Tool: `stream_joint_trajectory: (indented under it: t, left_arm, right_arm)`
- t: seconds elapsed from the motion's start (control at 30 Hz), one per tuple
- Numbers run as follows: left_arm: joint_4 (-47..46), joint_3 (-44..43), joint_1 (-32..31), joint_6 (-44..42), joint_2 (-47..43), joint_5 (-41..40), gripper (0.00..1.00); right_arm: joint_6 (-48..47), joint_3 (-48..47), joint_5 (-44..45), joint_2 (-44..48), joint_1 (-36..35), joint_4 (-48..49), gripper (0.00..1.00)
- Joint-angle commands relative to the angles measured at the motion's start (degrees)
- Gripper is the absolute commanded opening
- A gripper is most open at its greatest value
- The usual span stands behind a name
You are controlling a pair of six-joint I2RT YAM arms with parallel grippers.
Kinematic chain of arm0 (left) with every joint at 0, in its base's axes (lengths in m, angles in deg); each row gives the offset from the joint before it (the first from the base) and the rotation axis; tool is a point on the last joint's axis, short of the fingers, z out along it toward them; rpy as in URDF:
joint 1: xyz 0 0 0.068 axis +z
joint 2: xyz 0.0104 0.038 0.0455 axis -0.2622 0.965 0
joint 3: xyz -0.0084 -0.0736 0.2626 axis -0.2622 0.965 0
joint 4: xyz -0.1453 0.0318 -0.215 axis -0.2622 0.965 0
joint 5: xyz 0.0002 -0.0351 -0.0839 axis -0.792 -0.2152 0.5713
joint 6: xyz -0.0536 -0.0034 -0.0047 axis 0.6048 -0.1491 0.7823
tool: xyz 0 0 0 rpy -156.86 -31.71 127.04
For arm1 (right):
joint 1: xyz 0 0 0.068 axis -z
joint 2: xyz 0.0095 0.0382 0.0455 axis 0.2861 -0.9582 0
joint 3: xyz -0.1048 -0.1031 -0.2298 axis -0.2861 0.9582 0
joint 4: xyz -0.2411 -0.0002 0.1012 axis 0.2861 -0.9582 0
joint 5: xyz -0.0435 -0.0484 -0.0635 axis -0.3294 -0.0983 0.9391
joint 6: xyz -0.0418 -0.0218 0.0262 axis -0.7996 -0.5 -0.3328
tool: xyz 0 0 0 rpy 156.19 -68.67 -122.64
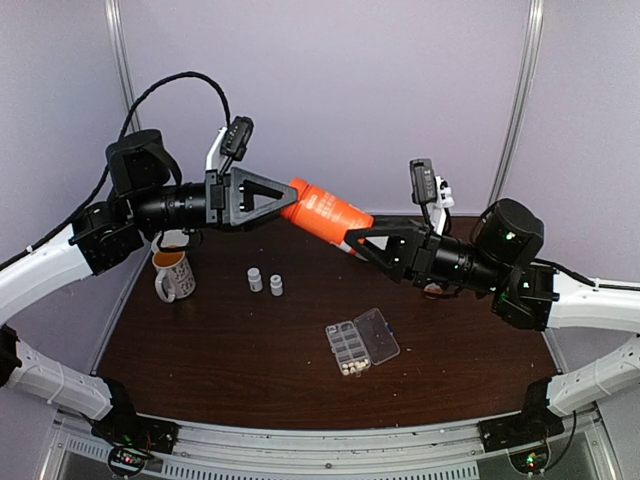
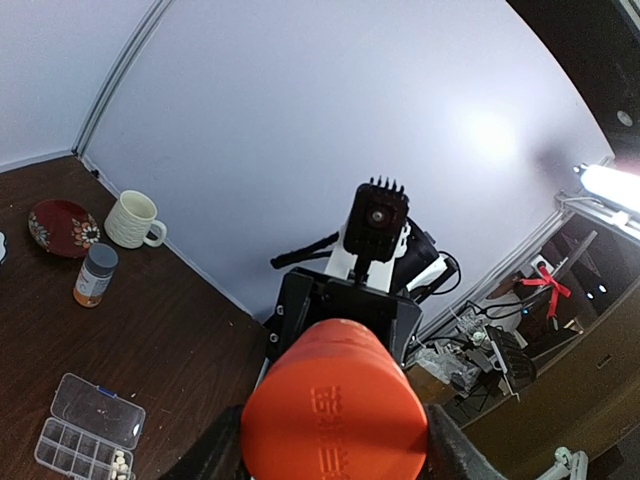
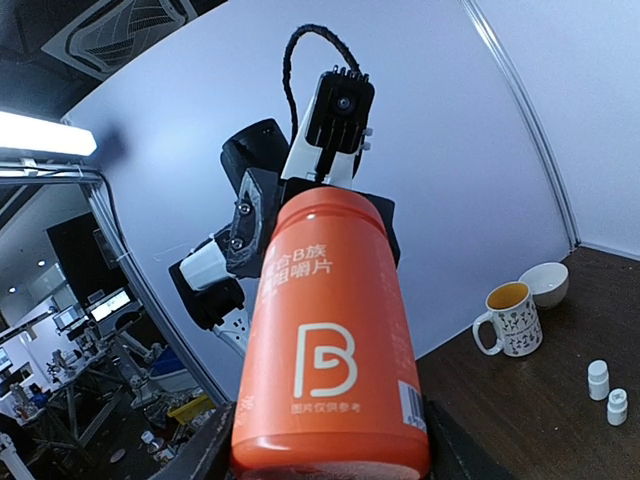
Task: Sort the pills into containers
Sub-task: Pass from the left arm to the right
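From above, the orange bottle [image 1: 325, 218] hangs over the bench [image 1: 200, 350], left end effector [image 1: 290, 205] clamped on one end and right end effector [image 1: 352, 240] on the other, probably to twist it open; the organizer box [image 1: 378, 335] lies lid-open below, pills [image 1: 350, 368] in one near cell. The left wrist view shows fingers [image 2: 215, 450] hugging the cap end. The right wrist view shows fingers [image 3: 215, 450] pressing the base.

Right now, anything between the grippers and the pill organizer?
Nothing on the table blocks it: the organizer box lies lid-open, with the two white bottles and mug off to its left. But the left gripper and right gripper both clamp the orange bottle in mid-air, so neither is free.
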Motion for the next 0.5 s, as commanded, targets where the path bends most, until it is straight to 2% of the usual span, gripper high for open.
stream_joint_trajectory:
  t: [0.0, 0.07, 0.17, 0.23, 0.27, 0.33, 0.43, 0.47]
  left_arm:
    - [-1.59, -0.12, 0.36, 1.01, -0.66, -1.17, 0.17]
    - [2.28, -1.12, 0.48, 2.9, -0.51, -3.01, 0.13]
    - [3.52, -1.11, 0.43, 8.1, 0.26, -3.4, 0.11]
    - [0.07, 1.67, 0.67, 14.08, 0.56, -2.3, 0.11]
    - [-7.24, 4.11, 0.69, 18.04, 0.59, -1.38, 0.11]
    - [-13.42, 7.91, 1.05, 25.63, 1.08, 0.16, 0.1]
    - [-15.15, 9.21, 1.76, 30.77, 1.43, 1.55, 0.1]
    - [-14.34, 9.12, 2.02, 30.69, 1.25, 1.43, 0.14]
  right_arm:
    - [-9.71, -1.38, -0.46, 0.24, 0.22, -1.94, 0.35]
    - [-18.77, -2.19, -0.4, 0.38, 0.07, -5.56, 0.31]
    - [-31.88, -3.45, 1.13, 0.39, -0.35, -10.86, 0.31]
    - [-39.23, -4.37, 3.04, 0.31, -0.77, -13.7, 0.32]
    - [-42.11, -4.83, 4.45, 0.15, -1.11, -15.07, 0.32]
    - [-47.15, -5.49, 7.84, -0.04, -1.91, -16.84, 0.32]
    - [-51.51, -5.11, 9.95, 0.41, -2.36, -17.28, 0.32]
    - [-51.94, -4.72, 10.51, 0.61, -2.37, -17.12, 0.31]
